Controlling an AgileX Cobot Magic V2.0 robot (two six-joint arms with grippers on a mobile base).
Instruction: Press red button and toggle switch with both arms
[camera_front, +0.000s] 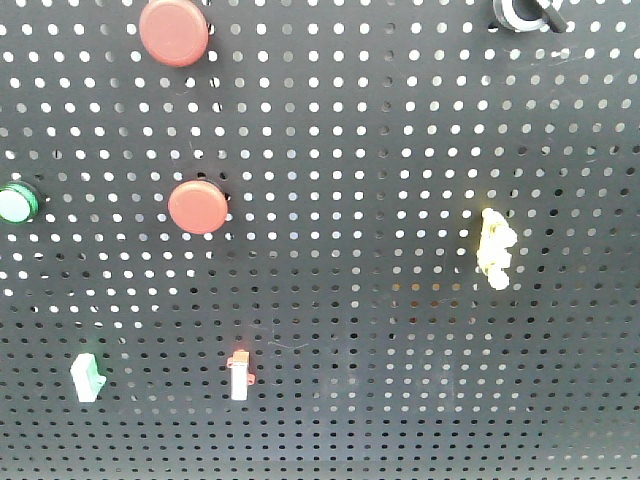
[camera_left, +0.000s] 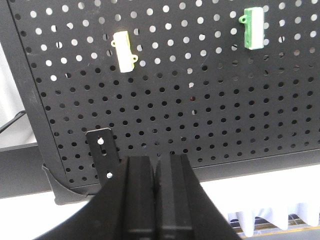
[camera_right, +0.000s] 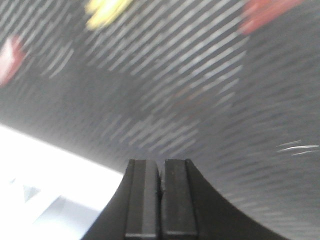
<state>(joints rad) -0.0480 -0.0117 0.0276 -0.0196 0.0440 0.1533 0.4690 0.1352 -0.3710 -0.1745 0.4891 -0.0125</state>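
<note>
Two red buttons are on the black pegboard (camera_front: 400, 150), one at the top left (camera_front: 174, 30) and one lower (camera_front: 198, 207). The toggle switch (camera_front: 525, 12), with a silvery ring and a black lever, is at the top right, cut by the frame edge. Neither gripper shows in the front view. My left gripper (camera_left: 156, 162) is shut and empty, pointing at the board's lower edge. My right gripper (camera_right: 161, 165) is shut and empty in front of the board. Its view is motion-blurred, with a red smear (camera_right: 267, 12) at the top right.
A green button (camera_front: 18, 202), a yellow clip (camera_front: 495, 248), a green-tipped rocker tab (camera_front: 88, 377) and a red-tipped one (camera_front: 240, 375) are on the board. The left wrist view shows a pale yellow tab (camera_left: 124, 51), a green tab (camera_left: 254, 27) and a black bracket (camera_left: 102, 150).
</note>
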